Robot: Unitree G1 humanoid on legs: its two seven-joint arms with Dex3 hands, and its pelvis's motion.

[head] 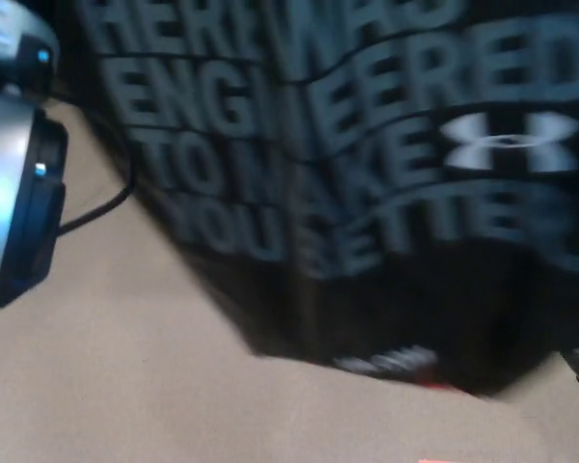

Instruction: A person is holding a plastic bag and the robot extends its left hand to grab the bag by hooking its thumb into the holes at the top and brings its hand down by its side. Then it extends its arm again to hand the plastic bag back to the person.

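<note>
The black plastic bag (pixel 367 183) with grey printed letters fills the upper and right part of the frame, blurred, above the beige floor (pixel 125 386). At the left edge a silver and black arm (pixel 14 164) shows; the left hand is out of view, and a bit of the right hand is visible at the lower right.

The robot's left forearm (pixel 10 164) enters the head view at the left edge, a rounded silver shell with a black section on its inner side. Two small blue lights glow on it, one near the top and one at mid-height. A thin black cable (pixel 96 207) runs from the black section toward the right. The left hand is out of view, so its fingers can't be read.
</note>
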